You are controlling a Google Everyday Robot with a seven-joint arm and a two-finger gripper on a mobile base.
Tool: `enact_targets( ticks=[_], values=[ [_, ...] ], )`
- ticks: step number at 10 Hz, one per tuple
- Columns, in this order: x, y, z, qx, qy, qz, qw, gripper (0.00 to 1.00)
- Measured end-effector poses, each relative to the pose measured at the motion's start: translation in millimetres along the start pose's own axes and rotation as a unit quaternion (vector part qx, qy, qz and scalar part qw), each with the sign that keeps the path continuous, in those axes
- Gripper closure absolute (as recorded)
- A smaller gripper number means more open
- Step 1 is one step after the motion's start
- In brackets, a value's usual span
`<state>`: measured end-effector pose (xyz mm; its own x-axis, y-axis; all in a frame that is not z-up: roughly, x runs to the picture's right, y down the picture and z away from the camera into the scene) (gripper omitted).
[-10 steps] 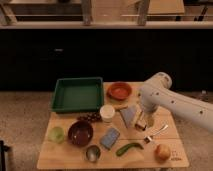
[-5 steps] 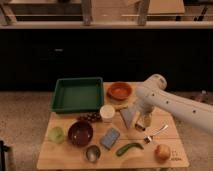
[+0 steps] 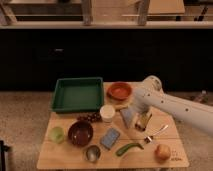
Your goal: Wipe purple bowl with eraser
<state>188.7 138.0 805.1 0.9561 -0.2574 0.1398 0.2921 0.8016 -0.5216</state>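
The purple bowl (image 3: 80,133) stands upright at the front left of the wooden table (image 3: 65,159), and I see nothing inside it. My gripper (image 3: 143,121) hangs low over the table's right middle, right of a grey folded cloth (image 3: 127,116) and well to the right of the bowl. A small tan and dark block, apparently the eraser (image 3: 144,123), is at the gripper's tip. It is not held. The white arm (image 3: 170,106) reaches in from the right.
A green tray (image 3: 77,94) and an orange bowl (image 3: 120,90) stand at the back. A white cup (image 3: 107,113), grapes (image 3: 90,118), a green apple (image 3: 57,134), a blue-grey pad (image 3: 111,138), a steel cup (image 3: 92,153), a green chili (image 3: 129,148), a fork (image 3: 156,133) and an orange fruit (image 3: 162,152) lie around.
The arm's upper part has shifted a little to the left. The gripper has moved down a little beside the grey cloth. The table's objects have not moved.
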Motion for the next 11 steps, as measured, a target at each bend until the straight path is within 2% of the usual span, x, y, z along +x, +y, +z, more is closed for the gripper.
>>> enact_targets(
  ticks=[5, 11],
  values=[
    [3, -2, 23, -0.006, -0.017, -0.001, 0.9998, 0.2],
    [8, -5, 36, -0.009, -0.032, -0.006, 0.9994, 0.2]
  ],
)
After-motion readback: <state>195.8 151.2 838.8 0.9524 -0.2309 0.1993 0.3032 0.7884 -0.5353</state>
